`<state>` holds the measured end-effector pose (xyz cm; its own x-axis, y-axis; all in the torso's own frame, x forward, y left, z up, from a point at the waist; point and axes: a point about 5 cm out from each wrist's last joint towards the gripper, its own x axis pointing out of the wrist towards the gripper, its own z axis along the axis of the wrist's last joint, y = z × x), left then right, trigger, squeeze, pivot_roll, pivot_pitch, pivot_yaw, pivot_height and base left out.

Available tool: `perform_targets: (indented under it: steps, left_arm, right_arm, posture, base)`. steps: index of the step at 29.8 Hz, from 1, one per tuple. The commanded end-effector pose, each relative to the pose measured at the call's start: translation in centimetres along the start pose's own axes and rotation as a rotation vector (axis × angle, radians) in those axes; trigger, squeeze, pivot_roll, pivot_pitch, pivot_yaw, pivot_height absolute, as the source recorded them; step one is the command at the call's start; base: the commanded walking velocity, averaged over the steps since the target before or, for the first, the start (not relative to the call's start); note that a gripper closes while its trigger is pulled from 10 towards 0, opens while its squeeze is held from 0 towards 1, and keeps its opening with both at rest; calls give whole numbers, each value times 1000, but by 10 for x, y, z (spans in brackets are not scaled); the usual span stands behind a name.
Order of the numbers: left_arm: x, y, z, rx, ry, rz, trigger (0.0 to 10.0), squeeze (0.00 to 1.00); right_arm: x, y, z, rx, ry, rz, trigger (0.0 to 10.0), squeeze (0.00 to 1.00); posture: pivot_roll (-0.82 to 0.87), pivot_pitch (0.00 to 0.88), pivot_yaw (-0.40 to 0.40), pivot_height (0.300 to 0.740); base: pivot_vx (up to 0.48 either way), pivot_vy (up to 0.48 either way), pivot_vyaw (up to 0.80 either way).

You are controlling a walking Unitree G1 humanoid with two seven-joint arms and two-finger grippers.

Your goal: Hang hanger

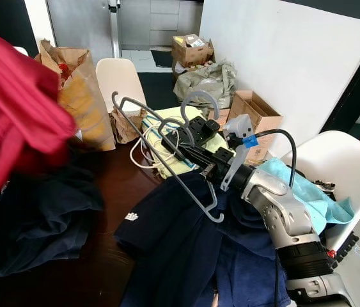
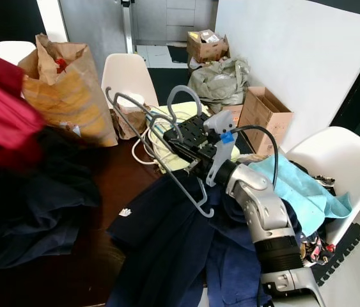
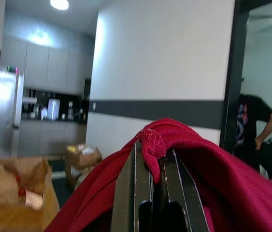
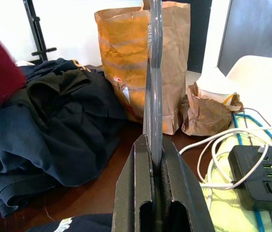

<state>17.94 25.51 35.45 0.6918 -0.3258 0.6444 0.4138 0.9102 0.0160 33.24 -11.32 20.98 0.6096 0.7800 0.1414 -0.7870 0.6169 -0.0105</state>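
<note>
Right hand [image 1: 200,163] clamps the grey hanger [image 1: 167,153], light, stiff and slippery, near its hook; left hand [image 3: 156,180] pinches soft red cloth [image 3: 193,159].

The hanger [image 1: 167,150] is grey, a thin frame with a broad curved hook at one end and a small upturned hook at its lower corner. It is held up off the worktop [image 1: 112,185], tilted, with its long bar slanting down toward the dark navy clothes [image 1: 186,249]. The right hand [image 1: 189,153] is clamped on its frame, and in the right wrist view the grey bar rises straight up from between the black fingers [image 4: 136,183]
</note>
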Motion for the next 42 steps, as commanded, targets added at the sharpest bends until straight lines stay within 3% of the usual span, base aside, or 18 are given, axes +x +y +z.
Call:
perform_targets:
  steps: [1,3,5,7,10,12,13,14,16,17,18,20,22,25,32,35,42]
  left_arm:
    - [-1,-2,-3,-9,24,-10,10000,0]
    - [-3,10,-6,-10,48,66,10000,0]
    - [-3,10,-6,-10,48,66,10000,0]
    - [-6,35,-6,22,54,237,10000,0]
    - [-8,47,-4,40,49,320,10000,0]
    - [-17,77,12,129,20,530,10000,0]
    - [-17,77,12,129,20,530,10000,0]
    - [-21,91,31,206,-20,634,10000,0]
    - [-21,91,31,206,-20,634,10000,0]
    - [-23,99,44,255,-50,697,10000,0]
    - [-23,99,44,255,-50,697,10000,0]
    - [-10,97,75,357,-116,684,10000,0]
    - [-3,92,82,390,-128,654,10000,0]
    - [12,81,81,444,-106,581,10000,0]
    - [31,72,67,448,-79,505,10000,0]
    - [40,68,74,478,-102,478,10000,0]
    - [45,64,89,521,-147,473,10000,0]
  right_arm:
    - [0,0,0,0,-4,2,10000,0]
    - [0,0,-1,-1,-1,3,10000,0]
    - [0,0,-1,-1,-1,3,10000,0]
    - [-1,0,-2,-4,3,3,10000,0]
    - [-1,0,-2,-4,4,3,10000,0]
    - [-2,0,-3,-2,6,3,10000,0]
    - [-2,0,-3,-2,6,3,10000,0]
    - [-2,0,-3,-1,8,3,10000,0]
    - [-2,0,-3,-1,8,3,10000,0]
    - [-2,0,-4,0,8,4,10000,0]
    - [-2,0,-4,0,8,4,10000,0]
    - [-1,1,-5,7,8,8,10000,0]
    - [-1,2,-6,9,8,9,10000,0]
    - [1,3,-7,13,8,13,10000,0]
    - [1,4,-7,13,7,20,10000,0]
    - [1,4,-6,15,1,21,10000,0]
    - [1,4,-5,19,-5,24,10000,0]
  posture:
    - [17,0,-39,740]
    - [16,0,-40,740]
    - [16,0,-40,740]
    - [15,0,-42,740]
    - [15,0,-42,740]
    - [20,0,-45,740]
    - [20,0,-45,740]
    - [27,0,-48,740]
    - [27,0,-48,740]
    - [28,0,-48,740]
    - [28,0,-48,740]
    - [40,0,-48,740]
    - [40,0,-48,740]
    - [42,0,-52,740]
    - [41,0,-54,740]
    - [44,0,-55,740]
    - [47,0,-54,740]
  base:
    - [-439,0,0]
    - [-369,0,0]
    - [-296,0,0]
    - [-154,0,0]
    - [0,0,0]
    - [0,0,0]
    - [0,0,0]
    - [0,0,0]
    - [0,0,0]
    - [0,0,0]
    - [0,0,0]
    - [0,0,0]
    - [0,0,0]
    - [480,0,0]
    - [480,0,0]
    - [480,0,0]
    - [480,0,0]
